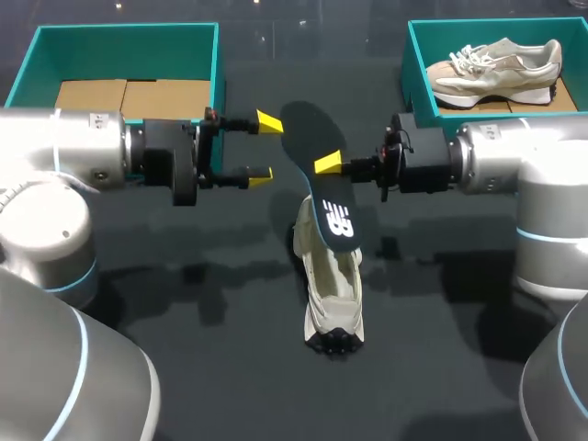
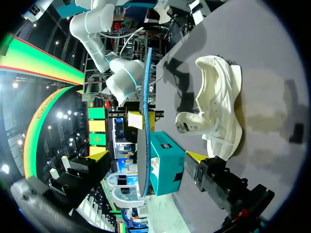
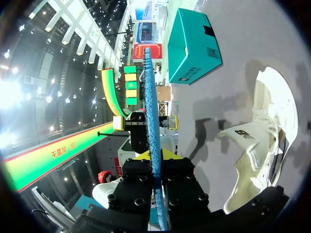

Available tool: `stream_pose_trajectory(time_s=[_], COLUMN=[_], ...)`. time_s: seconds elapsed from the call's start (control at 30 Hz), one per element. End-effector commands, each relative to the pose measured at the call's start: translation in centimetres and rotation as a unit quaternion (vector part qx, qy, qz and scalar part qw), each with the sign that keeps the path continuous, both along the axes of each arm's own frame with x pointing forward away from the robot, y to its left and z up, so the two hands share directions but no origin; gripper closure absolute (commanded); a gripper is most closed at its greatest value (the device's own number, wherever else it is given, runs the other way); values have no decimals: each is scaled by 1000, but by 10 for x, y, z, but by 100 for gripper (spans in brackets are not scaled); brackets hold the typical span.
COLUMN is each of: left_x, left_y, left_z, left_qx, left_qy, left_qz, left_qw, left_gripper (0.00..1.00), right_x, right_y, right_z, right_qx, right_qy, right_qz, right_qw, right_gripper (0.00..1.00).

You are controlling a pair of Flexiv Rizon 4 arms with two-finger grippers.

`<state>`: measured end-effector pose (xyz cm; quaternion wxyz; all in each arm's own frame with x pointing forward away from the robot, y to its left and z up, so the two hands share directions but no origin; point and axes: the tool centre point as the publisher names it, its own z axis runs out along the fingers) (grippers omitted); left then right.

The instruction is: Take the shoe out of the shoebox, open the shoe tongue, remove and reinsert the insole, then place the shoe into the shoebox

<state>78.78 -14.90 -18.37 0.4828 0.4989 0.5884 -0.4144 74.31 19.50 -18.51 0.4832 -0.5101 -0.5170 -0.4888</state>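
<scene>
White shoe [image 1: 333,303] lay on table [image 1: 184,349], outside both boxes. Insole [image 1: 317,170] was held about level in the air, well above shoe. R gripper [image 1: 329,163], beyond shoe from its right, was clamped on insole's edge. L gripper [image 1: 265,149], beyond shoe's left, gaped wide, insole just off its tips. Farthest: shoebox [image 1: 119,37] left w/ cardboard [image 1: 133,96]; second shoebox [image 1: 413,64] right w/ another shoe [image 1: 496,66].

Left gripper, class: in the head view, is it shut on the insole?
No: the left gripper has its yellow fingertips spread wide apart beside the insole, which the right gripper clamps.
</scene>
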Motion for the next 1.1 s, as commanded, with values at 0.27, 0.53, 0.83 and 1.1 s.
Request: stream_pose_trajectory(time_s=[0.27, 0.53, 0.83, 1.1], left_x=[0, 2, 0, -2], left_y=[-23, -35, -38, -38], left_z=[-7, -11, -11, -13], left_qx=[-2, -18, -21, -20], left_qy=[5, 6, -7, -12], left_qz=[3, 13, 15, 12], left_qw=[1000, 1000, 1000, 1000], left_gripper=[0, 6, 52, 75], right_x=[1, -1, -1, -1], right_y=[14, 19, 20, 20], right_z=[-5, -7, -7, -7], right_qx=[11, 23, 25, 25], right_qy=[-1, -3, -3, -3], right_qz=[11, 9, 9, 9], right_qw=[1000, 1000, 1000, 1000], right_gripper=[100, 100, 100, 100])
